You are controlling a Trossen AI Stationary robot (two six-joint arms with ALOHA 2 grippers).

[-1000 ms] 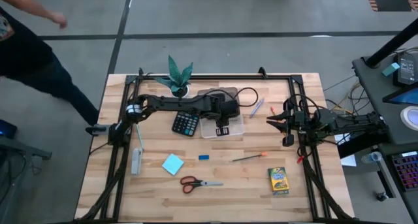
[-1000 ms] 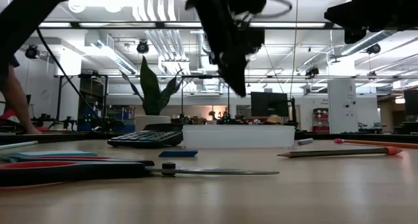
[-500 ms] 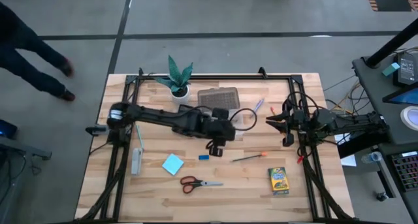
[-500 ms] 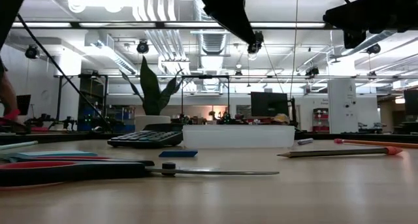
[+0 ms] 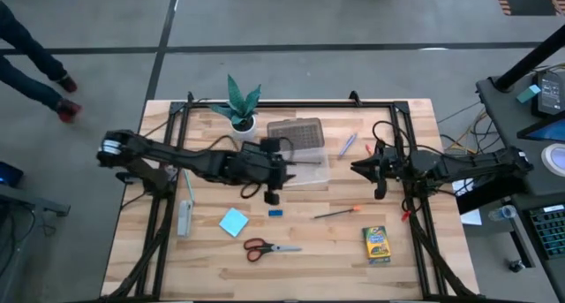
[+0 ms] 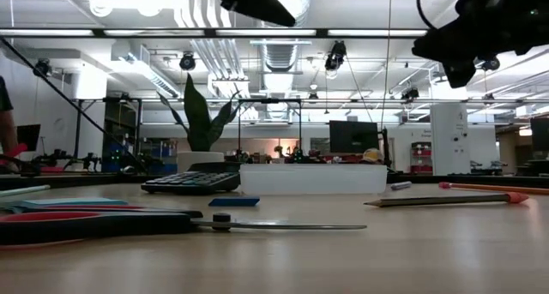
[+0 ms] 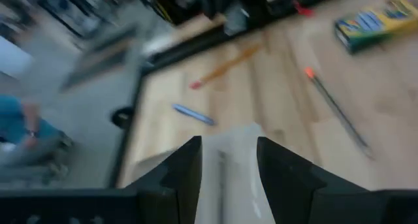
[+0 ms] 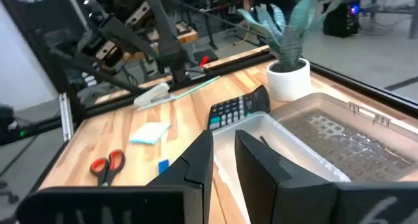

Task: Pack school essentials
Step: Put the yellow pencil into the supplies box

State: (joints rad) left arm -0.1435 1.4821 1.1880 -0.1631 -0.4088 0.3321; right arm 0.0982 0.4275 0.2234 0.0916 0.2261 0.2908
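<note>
From above, the left gripper (image 5: 272, 195) is hanging over the middle of the table (image 5: 415, 250), just left of the clear plastic box (image 5: 305, 166), its fingers standing apart with nothing between them. The right gripper (image 5: 378, 190) is waiting at the right side, fingers nearly together and holding nothing. The calculator is lying under the left arm, mostly hidden. On the near half, the light-blue note pad (image 5: 233, 222) is lying left of the tiny blue eraser (image 5: 275, 212), the red-handled scissors (image 5: 271, 247) are lying nearer still, the pencil (image 5: 336, 213) is lying right of the eraser, and the crayon box (image 5: 376, 244) is sitting near right. A blue pen (image 5: 346, 145) is lying far right of the box, beside the potted plant (image 5: 240, 102) side's grey lid (image 5: 295, 132). A stapler (image 5: 184, 217) is lying at the left.

At table height, the scissors (image 6: 129, 223) are stretching across the foreground, the eraser (image 6: 233, 201) is sitting behind them, and the calculator (image 6: 190, 182) is touching the clear box (image 6: 313, 178); the pencil (image 6: 446, 200) is lying to the right.

The left wrist view is showing spread fingers (image 7: 173, 178) above the box, with the crayon box (image 7: 373, 21) and pencil (image 7: 336, 110) beyond.

The right wrist view is showing close-set fingers (image 8: 196, 168), the calculator (image 8: 238, 108), note pad (image 8: 150, 132), scissors (image 8: 108, 165) and plant (image 8: 287, 38).
</note>
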